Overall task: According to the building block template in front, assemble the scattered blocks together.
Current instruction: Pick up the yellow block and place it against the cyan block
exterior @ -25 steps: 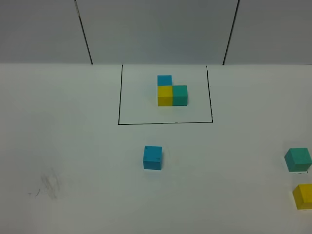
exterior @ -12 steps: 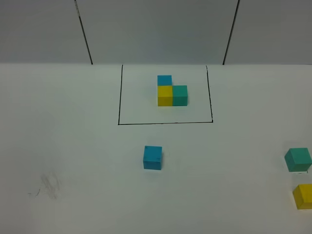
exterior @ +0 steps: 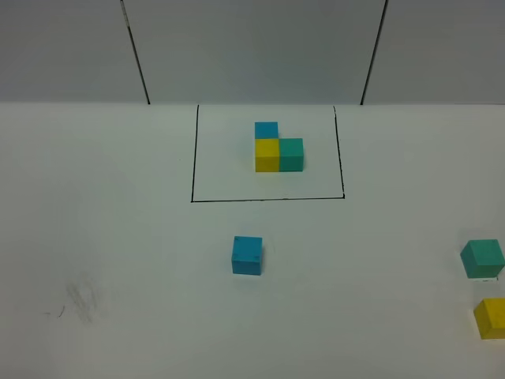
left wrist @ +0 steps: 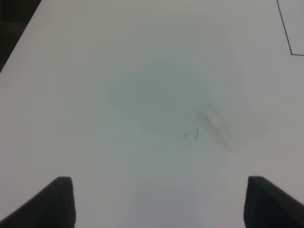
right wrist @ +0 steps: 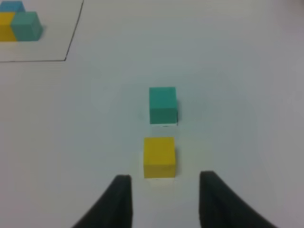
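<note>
Broadly, the white surface (exterior: 118, 237) lies open. Its far edge meets a grey panelled wall (exterior: 252, 47), and its left half carries only a faint grey smudge (exterior: 81, 298). In the left wrist view a dark strip past the surface's side edge shows in one corner.

Toward the far edge, a thin black drawn rectangle (exterior: 268, 199) frames the building block template (exterior: 278, 154). The template is a blue cube, a yellow cube and a teal cube joined in an L. It sits near the middle of the frame, with bare surface all round it inside the line.

The scattered blocks lie outside the frame on the near side. The sky-blue cube (exterior: 247, 255) stands alone near the middle, well apart from the others, with free room on every side. The teal cube (exterior: 482, 258) and the yellow cube (exterior: 492, 317) sit near each other, not touching, at the far right of the high view. The picture's border cuts off part of the yellow one.

The left jaws are spread wide and empty, with their dark fingertips (left wrist: 57, 202) over bare surface near the smudge. The right jaws are parted and hold nothing. Their fingertips (right wrist: 121, 199) stand just short of the yellow cube, and the teal cube lies in line beyond it.
</note>
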`<state>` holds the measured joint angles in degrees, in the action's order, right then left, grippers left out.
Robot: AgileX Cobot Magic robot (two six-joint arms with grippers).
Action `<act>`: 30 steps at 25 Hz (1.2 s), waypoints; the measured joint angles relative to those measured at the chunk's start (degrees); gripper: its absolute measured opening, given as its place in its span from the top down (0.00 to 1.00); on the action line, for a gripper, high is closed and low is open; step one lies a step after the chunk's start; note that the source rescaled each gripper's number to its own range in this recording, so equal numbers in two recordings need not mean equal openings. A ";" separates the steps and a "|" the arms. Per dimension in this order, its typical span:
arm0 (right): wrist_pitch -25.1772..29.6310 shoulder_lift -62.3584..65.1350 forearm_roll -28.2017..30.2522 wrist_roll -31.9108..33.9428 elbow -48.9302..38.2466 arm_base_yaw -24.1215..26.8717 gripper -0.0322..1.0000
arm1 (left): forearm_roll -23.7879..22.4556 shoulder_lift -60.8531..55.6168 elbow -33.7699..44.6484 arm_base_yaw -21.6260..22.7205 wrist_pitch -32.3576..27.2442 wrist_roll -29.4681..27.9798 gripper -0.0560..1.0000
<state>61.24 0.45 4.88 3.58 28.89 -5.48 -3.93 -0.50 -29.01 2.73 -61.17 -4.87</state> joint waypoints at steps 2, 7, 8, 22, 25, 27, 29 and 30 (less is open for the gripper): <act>0.00 0.00 1.17 0.26 0.00 0.00 0.72 | 0.00 0.00 0.00 0.00 0.00 0.00 0.39; -0.66 -2.54 2.56 0.42 1.24 0.00 0.14 | 0.00 0.00 0.00 0.00 0.00 0.00 0.39; -1.04 -3.88 2.72 0.46 1.89 0.00 0.08 | 0.00 0.00 0.00 0.00 0.00 0.00 0.39; -8.96 -33.59 6.52 1.99 6.08 0.00 0.00 | 0.00 0.00 0.00 0.00 0.00 0.00 0.40; -10.47 -39.91 7.20 2.06 7.12 0.00 0.00 | 0.00 0.00 0.00 0.00 0.00 0.00 0.40; -11.30 -43.32 8.03 3.04 7.79 0.00 0.00 | 0.00 0.00 0.00 0.00 0.00 0.00 0.40; -11.68 -46.99 9.44 4.87 8.40 0.00 0.01 | 0.00 0.00 0.00 0.00 0.00 0.00 0.40; -11.81 -48.46 10.13 5.63 8.56 0.00 0.01 | 0.00 0.00 0.00 0.00 0.00 0.00 0.40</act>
<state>49.43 -48.00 15.02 9.22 37.45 -5.48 -3.93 -0.50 -29.01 2.73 -61.17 -4.87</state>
